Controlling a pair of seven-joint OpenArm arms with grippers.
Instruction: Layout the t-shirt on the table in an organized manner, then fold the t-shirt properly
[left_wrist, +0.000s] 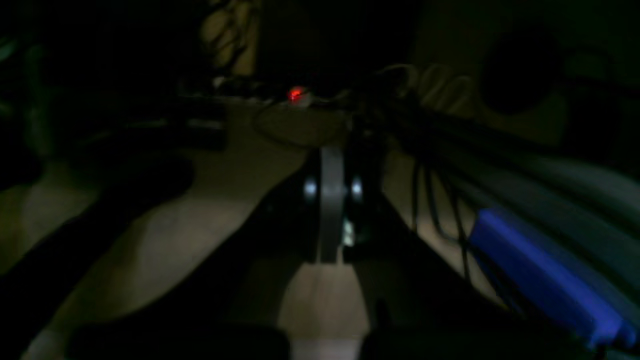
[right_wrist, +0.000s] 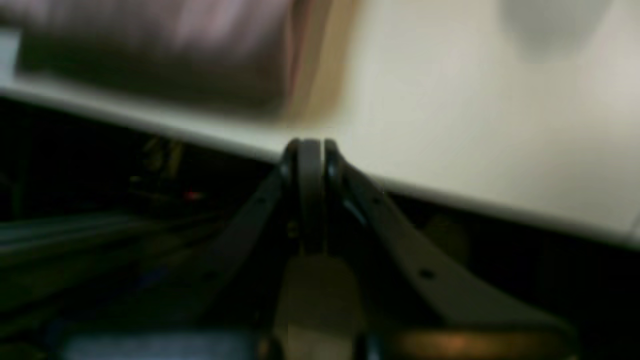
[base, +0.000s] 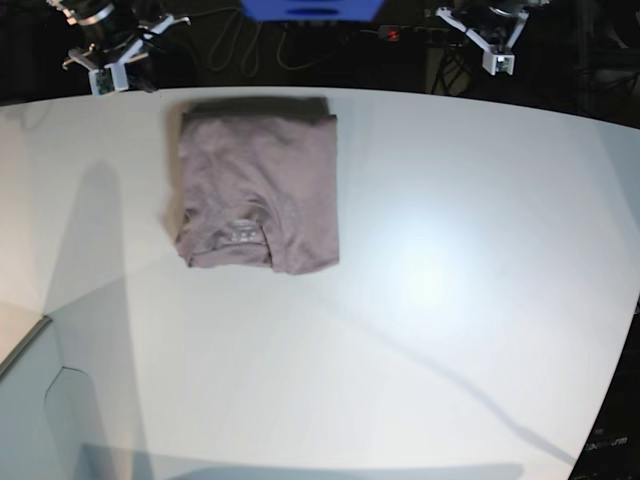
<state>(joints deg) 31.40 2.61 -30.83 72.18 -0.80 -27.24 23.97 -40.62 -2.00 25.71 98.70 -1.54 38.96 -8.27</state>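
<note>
The t-shirt (base: 258, 185), soft mauve-grey cotton with faint wrinkles, lies folded into a neat rectangle on the smooth white surface (base: 460, 300), close to its far curved edge and left of its middle in the base view, with the neck opening and pale label (base: 241, 232) at the near end. Both arms sit beyond that far edge, clear of the shirt: the right pincer (right_wrist: 311, 145) is clenched on nothing, poised at the surface's rim beside the blurred cloth. The left pincer (left_wrist: 331, 155) is likewise clenched and empty, in dim light among dark cables (left_wrist: 440, 200), with a blue block (left_wrist: 545, 280) beside it.
</note>
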